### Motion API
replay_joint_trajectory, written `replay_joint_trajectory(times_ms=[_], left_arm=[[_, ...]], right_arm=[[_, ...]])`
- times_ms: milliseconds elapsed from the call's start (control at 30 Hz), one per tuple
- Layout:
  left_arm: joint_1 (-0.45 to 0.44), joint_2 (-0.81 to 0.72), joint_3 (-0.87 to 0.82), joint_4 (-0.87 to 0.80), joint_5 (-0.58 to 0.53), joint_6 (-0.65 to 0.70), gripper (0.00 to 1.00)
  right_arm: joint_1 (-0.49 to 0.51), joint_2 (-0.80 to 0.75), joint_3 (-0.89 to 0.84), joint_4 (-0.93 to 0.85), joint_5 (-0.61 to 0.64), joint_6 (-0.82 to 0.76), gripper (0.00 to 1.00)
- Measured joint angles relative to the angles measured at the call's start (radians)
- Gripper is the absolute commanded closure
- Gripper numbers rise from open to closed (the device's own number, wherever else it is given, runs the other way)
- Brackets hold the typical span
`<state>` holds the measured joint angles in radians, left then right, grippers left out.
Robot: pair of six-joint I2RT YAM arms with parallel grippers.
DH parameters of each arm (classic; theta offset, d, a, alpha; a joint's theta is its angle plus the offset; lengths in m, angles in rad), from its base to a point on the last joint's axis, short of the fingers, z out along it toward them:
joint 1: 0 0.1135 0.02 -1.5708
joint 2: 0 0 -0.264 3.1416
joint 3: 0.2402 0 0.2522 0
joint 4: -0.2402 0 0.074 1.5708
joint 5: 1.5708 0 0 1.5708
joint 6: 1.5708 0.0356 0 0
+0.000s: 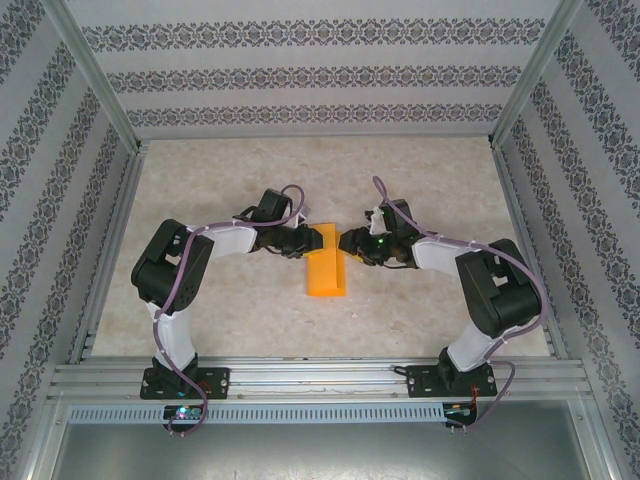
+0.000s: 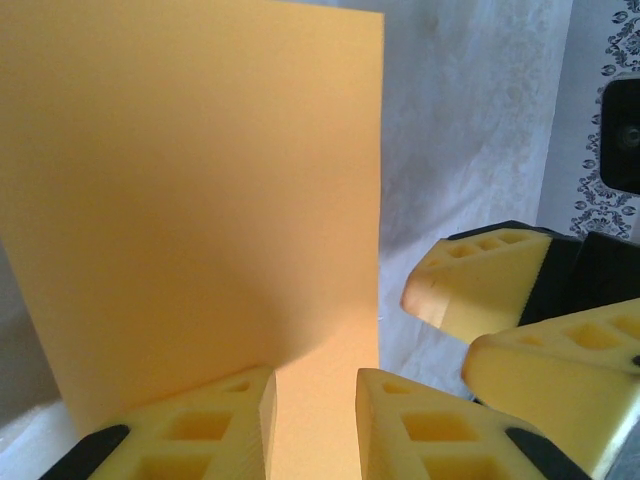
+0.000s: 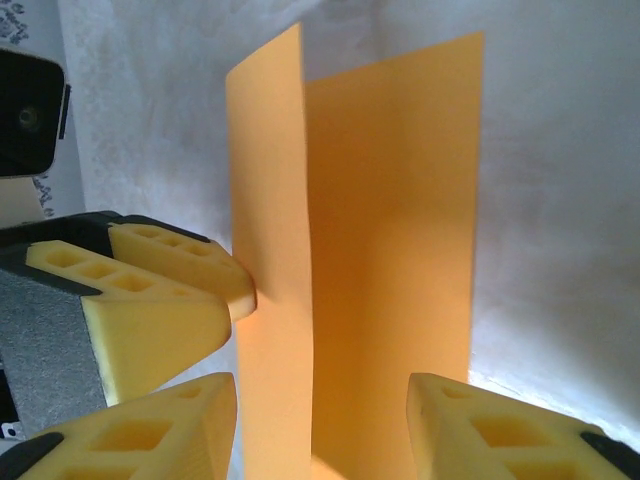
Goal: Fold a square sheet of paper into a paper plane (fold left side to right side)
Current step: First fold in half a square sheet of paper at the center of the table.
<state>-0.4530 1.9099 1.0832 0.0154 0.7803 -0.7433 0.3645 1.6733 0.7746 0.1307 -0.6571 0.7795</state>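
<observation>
Two pincers meet over the square sheet of paper (image 1: 326,265) in the top external view. The orange sheet lies on the pale tabletop (image 1: 220,180) as a narrow upright rectangle. The left pincer (image 1: 306,242) reaches its upper left edge and the right pincer (image 1: 348,243) its upper right edge. From this height I cannot tell how either pincer's jaws stand.

One orange panel of the sheet (image 2: 200,200) takes up most of the left wrist view. The left pincer (image 2: 317,425) sits at the sheet's near edge, jaws a little apart, orange showing in the gap. The right pincer's yellow fingers (image 2: 490,280) lie just right of the sheet, also parted.

Two panels of the sheet (image 3: 400,250) show in the right wrist view: a narrower left flap standing up beside a broader right one, joined at a crease. The right pincer (image 3: 322,430) is spread wide at the sheet's near edge, one finger on either side. The left pincer's fingertips (image 3: 230,295) touch the raised flap from the left.
</observation>
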Motion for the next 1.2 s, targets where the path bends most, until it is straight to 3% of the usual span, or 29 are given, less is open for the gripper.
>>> replay_joint_trajectory(times_ms=[367,633,800,1000,1200], left_arm=[[-0.011,0.0,0.0,0.0,0.0,0.0,0.73],[-0.012,0.0,0.0,-0.001,-0.005,0.001,0.7],[-0.012,-0.031,0.0,-0.038,-0.051,0.03,0.56],[-0.012,-0.158,0.001,-0.149,-0.132,0.109,0.47],[-0.015,-0.174,-0.003,-0.214,-0.179,0.143,0.4]], right_arm=[[0.033,0.072,0.002,0.058,-0.044,0.034,0.72],[0.033,0.073,0.004,0.072,-0.048,0.037,0.99],[0.038,0.073,0.007,0.068,-0.035,0.033,1.0],[0.04,0.073,0.016,0.016,0.012,0.008,1.0],[0.045,0.073,0.029,-0.031,0.058,-0.013,1.0]])
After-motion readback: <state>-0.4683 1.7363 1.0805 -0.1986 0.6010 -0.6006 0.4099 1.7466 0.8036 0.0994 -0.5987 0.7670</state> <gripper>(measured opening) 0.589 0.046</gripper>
